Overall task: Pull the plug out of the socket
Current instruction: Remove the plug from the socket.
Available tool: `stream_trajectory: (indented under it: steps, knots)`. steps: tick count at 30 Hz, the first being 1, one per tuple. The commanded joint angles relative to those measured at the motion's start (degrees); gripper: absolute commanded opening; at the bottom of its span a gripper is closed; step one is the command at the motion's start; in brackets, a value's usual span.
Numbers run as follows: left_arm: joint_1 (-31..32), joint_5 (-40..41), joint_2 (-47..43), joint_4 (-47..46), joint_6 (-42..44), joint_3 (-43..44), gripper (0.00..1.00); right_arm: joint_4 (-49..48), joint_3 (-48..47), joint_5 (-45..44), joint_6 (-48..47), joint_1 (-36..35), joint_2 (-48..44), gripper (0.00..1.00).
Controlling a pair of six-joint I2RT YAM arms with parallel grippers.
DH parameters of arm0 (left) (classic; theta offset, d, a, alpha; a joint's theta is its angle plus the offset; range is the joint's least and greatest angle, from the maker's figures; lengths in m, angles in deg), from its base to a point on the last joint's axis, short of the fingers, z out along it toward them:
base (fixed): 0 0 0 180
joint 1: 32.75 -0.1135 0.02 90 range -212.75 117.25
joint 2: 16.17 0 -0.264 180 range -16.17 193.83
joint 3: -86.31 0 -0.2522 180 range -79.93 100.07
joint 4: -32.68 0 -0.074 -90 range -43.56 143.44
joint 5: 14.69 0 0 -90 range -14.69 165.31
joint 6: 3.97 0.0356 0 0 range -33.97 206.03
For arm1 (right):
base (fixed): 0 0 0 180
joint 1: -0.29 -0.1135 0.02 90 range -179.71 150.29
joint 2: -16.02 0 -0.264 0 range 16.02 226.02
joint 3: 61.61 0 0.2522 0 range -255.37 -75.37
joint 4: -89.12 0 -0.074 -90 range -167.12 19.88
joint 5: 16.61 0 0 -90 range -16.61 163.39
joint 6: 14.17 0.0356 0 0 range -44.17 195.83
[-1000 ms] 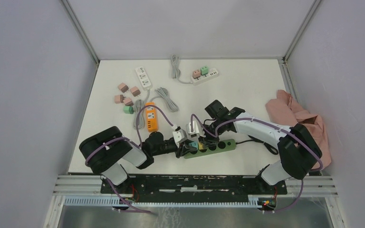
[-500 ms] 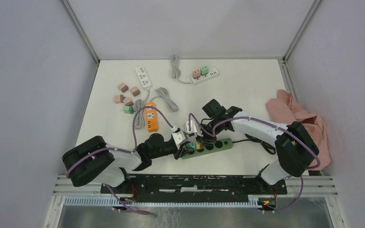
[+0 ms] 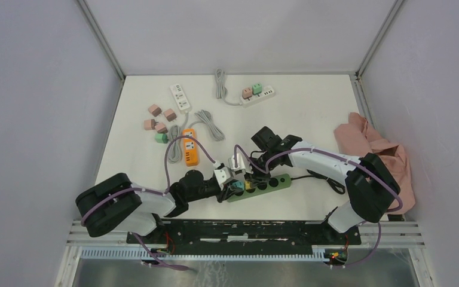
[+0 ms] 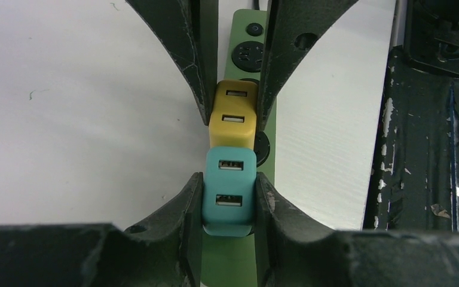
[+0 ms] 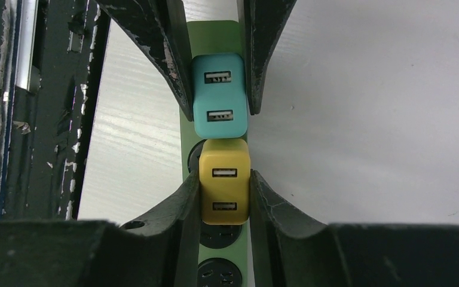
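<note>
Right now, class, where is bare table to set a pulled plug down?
Bare: between the right-hand white strip and the pink cloth; left of the orange strip. Crowded: the green strip, where the left gripper clamps the teal plug and the right gripper the yellow plug.

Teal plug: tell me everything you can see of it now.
The teal plug is a rounded, matte plastic block with two USB ports on its top face. It stands on the green power strip, end to end against the yellow plug. The left end effector is shut on its sides. Prongs hidden.
</note>
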Motion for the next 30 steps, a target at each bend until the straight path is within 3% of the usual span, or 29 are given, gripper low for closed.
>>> stream_trajectory:
  steps: [1,4,10,16,20,25,30]
  knots:
    - [0.37,10.59,-4.35,-3.98,0.09,1.69,0.03,0.56,-0.42,-13.54,-0.12,-3.32,2.13,0.00]
    - [0.41,9.07,-6.08,-1.54,3.23,0.80,0.03,0.84,-0.77,-13.78,0.26,-3.07,2.55,0.00]
    - [0.39,-5.85,-4.54,-0.24,1.64,1.64,0.03,1.49,-1.26,-11.19,0.98,-1.17,1.70,0.00]
    - [0.03,0.04,-0.66,-5.91,-9.93,3.22,0.03,1.95,-1.50,-9.05,1.49,0.28,1.02,0.00]
    - [0.04,5.22,-0.20,-0.46,-12.96,6.78,0.03,1.98,-1.56,-8.69,1.68,0.82,0.70,0.00]
    - [0.09,8.21,-2.88,9.24,-10.27,9.55,0.03,2.17,-1.47,-8.53,1.42,1.11,0.64,0.00]
    - [0.19,-5.09,-4.28,6.46,-0.60,7.40,0.03,2.31,-1.80,-8.04,1.73,1.19,0.81,0.00]
